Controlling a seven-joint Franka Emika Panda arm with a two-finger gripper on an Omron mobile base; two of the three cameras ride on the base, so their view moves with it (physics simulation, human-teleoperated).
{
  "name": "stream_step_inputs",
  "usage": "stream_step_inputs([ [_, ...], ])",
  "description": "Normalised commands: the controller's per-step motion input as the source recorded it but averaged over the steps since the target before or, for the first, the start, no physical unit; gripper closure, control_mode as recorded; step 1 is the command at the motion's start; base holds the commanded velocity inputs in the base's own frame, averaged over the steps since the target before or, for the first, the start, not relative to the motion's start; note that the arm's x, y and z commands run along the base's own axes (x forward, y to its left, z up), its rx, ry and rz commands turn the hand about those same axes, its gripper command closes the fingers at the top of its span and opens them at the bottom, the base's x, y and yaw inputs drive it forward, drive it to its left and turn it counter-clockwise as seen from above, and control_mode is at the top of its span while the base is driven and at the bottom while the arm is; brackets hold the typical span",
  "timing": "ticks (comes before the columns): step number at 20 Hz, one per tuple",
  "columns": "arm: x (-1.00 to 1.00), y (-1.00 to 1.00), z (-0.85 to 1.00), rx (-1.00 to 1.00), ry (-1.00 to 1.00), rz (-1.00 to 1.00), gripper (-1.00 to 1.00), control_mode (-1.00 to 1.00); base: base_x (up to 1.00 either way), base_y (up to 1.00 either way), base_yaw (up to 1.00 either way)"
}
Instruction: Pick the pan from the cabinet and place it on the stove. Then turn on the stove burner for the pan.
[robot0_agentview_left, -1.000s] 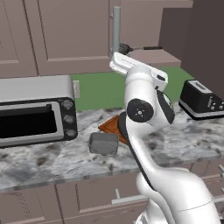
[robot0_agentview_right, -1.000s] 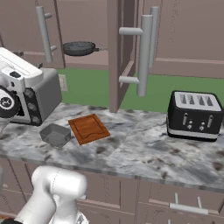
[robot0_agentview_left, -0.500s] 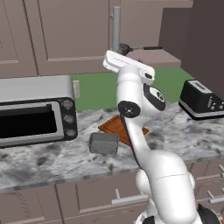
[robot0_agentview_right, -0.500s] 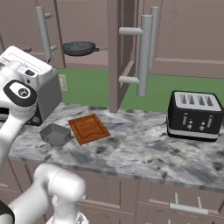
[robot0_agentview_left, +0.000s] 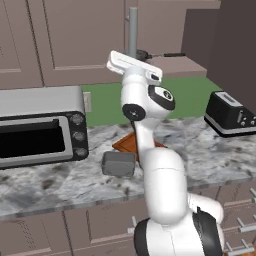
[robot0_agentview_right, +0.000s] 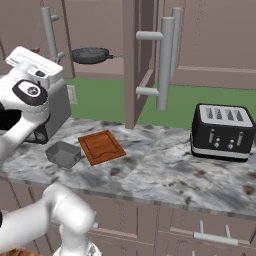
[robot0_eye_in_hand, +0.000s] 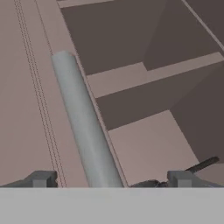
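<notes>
1. Grey-marbled countertop (robot0_agentview_right: 165, 165) runs beneath the mauve-brown cabinet (robot0_agentview_right: 210, 45), with a green wall between them; one cabinet door (robot0_agentview_right: 134, 60) stands open, edge-on to the right base view, its long silver bar handle (robot0_agentview_right: 165, 62) projecting into the room.
2. On the lower shelf of the open cabinet lies the pan (robot0_agentview_right: 90, 55), dark and shallow, its thin handle pointing right toward the open door's edge. Above it the shelf space is open.
3. Raised to shelf height, the white arm carries the gripper (robot0_eye_in_hand: 111, 178) with its jaws spread wide and nothing between them. In the hand view a second silver bar handle (robot0_eye_in_hand: 85, 127) runs up between the two fingertips (robot0_eye_in_hand: 41, 178), just in front of them; the tip of the pan's handle shows at lower right, beyond.
4. On the countertop, from left: a silver toaster oven (robot0_agentview_left: 40, 125); a small grey tin (robot0_agentview_right: 63, 153); a brown wooden board (robot0_agentview_right: 101, 146), just beside the tin; and, well apart at right, a black toaster (robot0_agentview_right: 222, 132).
5. Between board and toaster the countertop is bare.
</notes>
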Motion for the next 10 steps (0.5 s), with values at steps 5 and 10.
stream_step_inputs([
  [5,0.54,0.17,0.01,0.0,0.0,0.0,-1.0,-1.0,0.0,0.0,0.0],
  [10,0.53,0.06,0.0,0.0,0.0,0.0,-1.0,-1.0,0.0,0.0,0.0],
])
